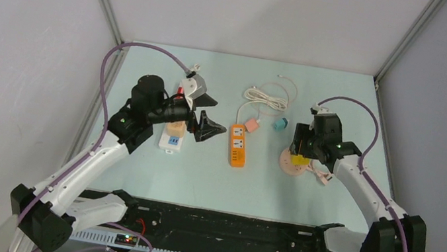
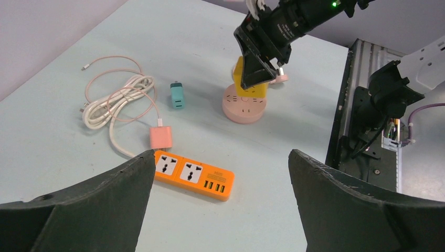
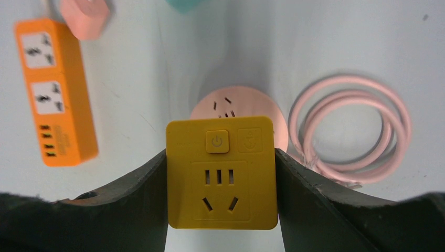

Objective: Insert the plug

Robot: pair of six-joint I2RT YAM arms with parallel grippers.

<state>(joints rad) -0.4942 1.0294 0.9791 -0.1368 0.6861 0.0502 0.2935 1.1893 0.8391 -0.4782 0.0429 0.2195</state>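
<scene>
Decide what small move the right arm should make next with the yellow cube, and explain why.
Probably lower the yellow cube straight down. The right gripper is shut on it, and it hangs directly over the pink round socket, whose slots show just past its edge. Whether it already touches cannot be told.

The left arm (image 1: pixel 97 150) goes up from its base and bends, and its wrist lies flat and points to the right. The left jaws are wide apart with nothing between them. The right arm (image 1: pixel 365 187) bends in toward the middle, and its wrist tips down at the surface. The right jaws squeeze a yellow cube (image 3: pixel 221 173) on both sides
</scene>
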